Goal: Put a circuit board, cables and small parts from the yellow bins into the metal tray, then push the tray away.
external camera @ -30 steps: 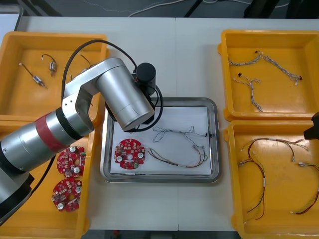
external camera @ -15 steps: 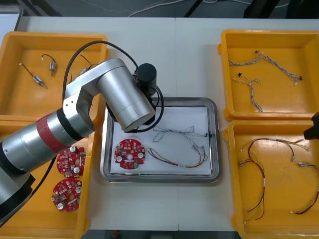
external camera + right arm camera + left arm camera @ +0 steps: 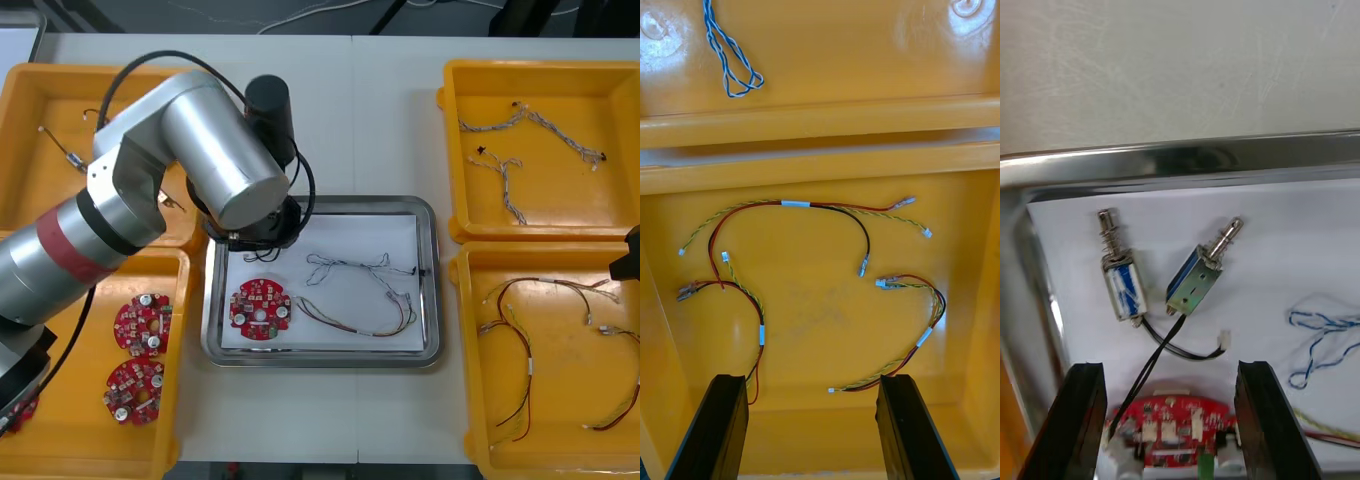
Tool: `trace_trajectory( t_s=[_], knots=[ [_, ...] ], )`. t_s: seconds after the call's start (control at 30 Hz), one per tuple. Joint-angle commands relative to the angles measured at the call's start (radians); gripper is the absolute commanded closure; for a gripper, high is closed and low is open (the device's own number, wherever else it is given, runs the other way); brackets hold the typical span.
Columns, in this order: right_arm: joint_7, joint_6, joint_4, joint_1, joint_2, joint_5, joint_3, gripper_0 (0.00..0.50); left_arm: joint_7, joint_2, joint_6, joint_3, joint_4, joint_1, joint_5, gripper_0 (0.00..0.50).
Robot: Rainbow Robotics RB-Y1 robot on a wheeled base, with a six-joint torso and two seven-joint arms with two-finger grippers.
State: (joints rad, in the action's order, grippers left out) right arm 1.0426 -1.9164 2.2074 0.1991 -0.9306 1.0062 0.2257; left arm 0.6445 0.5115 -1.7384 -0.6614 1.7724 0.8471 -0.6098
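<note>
Since 0.5 s ago the left gripper point(image 3: 200, 150) has opened and risen a little, still over the metal tray point(image 3: 430, 290). 2 small metal parts point(image 3: 1199, 270) lie side by side on the tray's white inside, in its 10 o'clock corner. Their black wires trail toward the circuit board point(image 3: 260, 310) at 8 o'clock. A blue and white cable point(image 3: 350, 268) and a red and yellow cable point(image 3: 360, 322) lie toward 3 and 4 o'clock. The left gripper point(image 3: 1171, 371) hangs above the parts, claw wide, holding nothing. The right gripper point(image 3: 812, 382), wide and empty too, hovers over the 4 o'clock yellow bin point(image 3: 560, 440) and its cables.
</note>
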Motion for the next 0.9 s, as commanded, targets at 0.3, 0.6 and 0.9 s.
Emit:
trace_trajectory(
  t_s=[0.3, 0.6, 0.9],
  knots=[
    [-0.026, -0.003, 0.025, -0.01, -0.039, 0.006, 0.032, 0.0, 0.129, 0.272, -0.181, 0.261, 0.229, 0.064, -0.269, 0.0],
    [-0.029, -0.003, 0.067, 0.02, -0.005, 0.078, -0.016, 0.0, 0.245, 0.424, -0.181, 0.456, 0.288, -0.069, -0.349, 0.0],
    [-0.01, -0.003, 0.129, 0.082, -0.005, 0.077, -0.144, 0.0, 0.465, 0.464, -0.181, 0.721, 0.309, -0.306, -0.357, 0.0]
  ],
)
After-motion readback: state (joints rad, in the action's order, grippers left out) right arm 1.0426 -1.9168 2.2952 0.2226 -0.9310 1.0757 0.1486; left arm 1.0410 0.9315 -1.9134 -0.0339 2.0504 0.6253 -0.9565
